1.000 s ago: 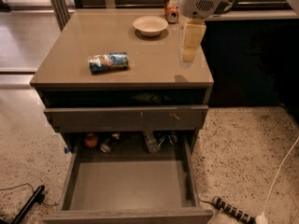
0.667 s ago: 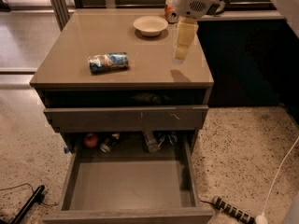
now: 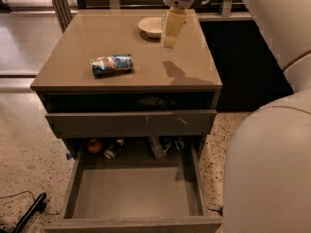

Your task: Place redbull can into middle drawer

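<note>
Hanging over the far right of the worktop [image 3: 77,38], the gripper [image 3: 170,40] points down beside the bowl [image 3: 151,26]; whether its jaws are open I cannot tell. The can [image 3: 112,64] lies on its side on the worktop, well apart to the gripper's near left. Below, the drawer [image 3: 133,193] stands pulled out.

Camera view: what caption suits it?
End effector hovers above cabinet top near bowl; redbull can lies on its side, middle drawer open.
</note>
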Controlling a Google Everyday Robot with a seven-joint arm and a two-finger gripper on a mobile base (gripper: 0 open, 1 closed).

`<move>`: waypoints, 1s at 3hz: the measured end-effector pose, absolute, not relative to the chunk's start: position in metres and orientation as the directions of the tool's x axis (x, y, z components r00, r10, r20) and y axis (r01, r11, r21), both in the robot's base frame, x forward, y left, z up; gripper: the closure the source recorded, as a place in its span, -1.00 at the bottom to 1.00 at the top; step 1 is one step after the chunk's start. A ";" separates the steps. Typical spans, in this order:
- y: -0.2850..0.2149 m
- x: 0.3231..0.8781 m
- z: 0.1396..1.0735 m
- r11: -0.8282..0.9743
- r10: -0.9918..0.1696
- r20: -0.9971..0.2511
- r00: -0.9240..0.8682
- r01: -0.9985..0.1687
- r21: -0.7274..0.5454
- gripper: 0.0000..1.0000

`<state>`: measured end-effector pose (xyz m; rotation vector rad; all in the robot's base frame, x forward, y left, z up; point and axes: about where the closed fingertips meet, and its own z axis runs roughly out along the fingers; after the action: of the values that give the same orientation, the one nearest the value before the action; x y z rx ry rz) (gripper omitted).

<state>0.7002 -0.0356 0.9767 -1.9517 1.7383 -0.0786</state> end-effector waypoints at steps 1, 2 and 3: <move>-0.020 0.698 0.970 -0.084 -0.936 -0.281 0.212 -0.910 -0.406 -1.00; -0.002 0.694 0.960 -0.137 -0.930 -0.266 0.255 -0.909 -0.394 -1.00; 0.024 0.682 0.945 -0.220 -0.915 -0.243 0.322 -0.903 -0.368 -1.00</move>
<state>0.6821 0.0241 0.9451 -2.1529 1.6044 -0.0352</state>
